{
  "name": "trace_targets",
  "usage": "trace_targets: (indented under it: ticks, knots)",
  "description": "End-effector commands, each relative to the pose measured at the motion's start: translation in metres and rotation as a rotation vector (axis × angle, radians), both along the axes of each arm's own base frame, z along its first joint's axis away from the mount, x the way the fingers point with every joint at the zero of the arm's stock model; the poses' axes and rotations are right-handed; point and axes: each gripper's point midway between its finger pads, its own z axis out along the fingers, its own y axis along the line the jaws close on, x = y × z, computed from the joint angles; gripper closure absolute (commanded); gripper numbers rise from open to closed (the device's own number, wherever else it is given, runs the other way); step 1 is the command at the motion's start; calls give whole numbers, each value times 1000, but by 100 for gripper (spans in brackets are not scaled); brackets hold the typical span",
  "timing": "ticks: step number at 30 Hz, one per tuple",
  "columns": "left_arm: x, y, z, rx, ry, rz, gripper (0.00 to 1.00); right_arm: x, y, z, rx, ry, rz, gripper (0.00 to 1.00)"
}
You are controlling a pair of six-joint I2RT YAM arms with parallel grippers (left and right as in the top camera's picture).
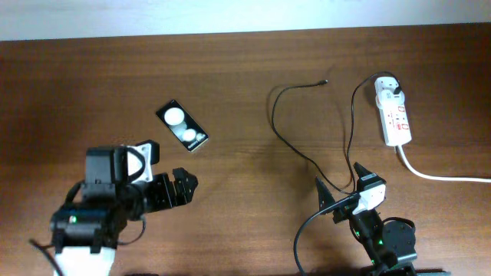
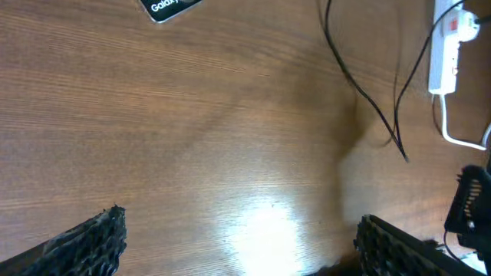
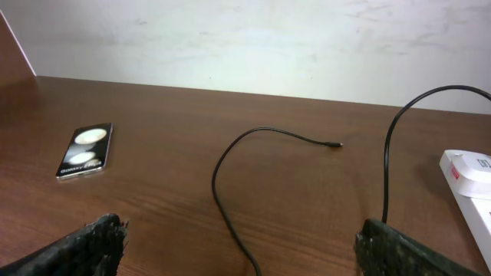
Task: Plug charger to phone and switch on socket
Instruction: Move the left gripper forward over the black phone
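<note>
Brown wooden counter [image 1: 245, 69] carrying all items of the task. Left pincer [image 1: 190, 185], near edge, left of centre: fingers spread wide, nothing between them. Right pincer [image 1: 341, 181], near edge, right of centre: likewise spread and empty, with a run of black cable passing just beside its fingers. Socket [image 1: 393, 116], a white strip at the far right, long axis running near-to-far, thick white cord leaving its near end toward the right edge; whether its red-marked switches are on cannot be told. Phone [image 1: 182, 127], lying flat beyond the left pincer, long axis diagonal from far-left to near-right, well apart from the socket. Charger [image 1: 273, 115], a thin black cable looping over the middle of the counter, its dark plug apparently seated at the socket's far end. Connector tip [image 1: 325, 80], free on the wood, pointing right, beyond the right pincer and slightly to its left, well apart from the phone. Judged relation: the right arm is nearer the tip and the socket, the left arm nearer the phone; the tip must travel leftward to reach the phone.
</note>
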Motion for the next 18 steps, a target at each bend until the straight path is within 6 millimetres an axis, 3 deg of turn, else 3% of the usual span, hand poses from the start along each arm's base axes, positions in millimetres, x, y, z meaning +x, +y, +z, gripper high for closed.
trace_targets:
  ticks: [1,4,9,13,18]
  knots:
    - [17,3,6,39,25,27,1,0,0,-3,-7,4,3,1]
    - [25,11,17,185,43,101,1,0,0,-3,-7,4,3,1]
    - [46,2,47,326,25,132,1,0,0,-3,-7,4,3,1]
    - [63,1,50,410,78,133,1,0,0,-3,-7,4,3,1]
    - [85,11,52,439,65,281,1,0,0,-3,-7,4,3,1]
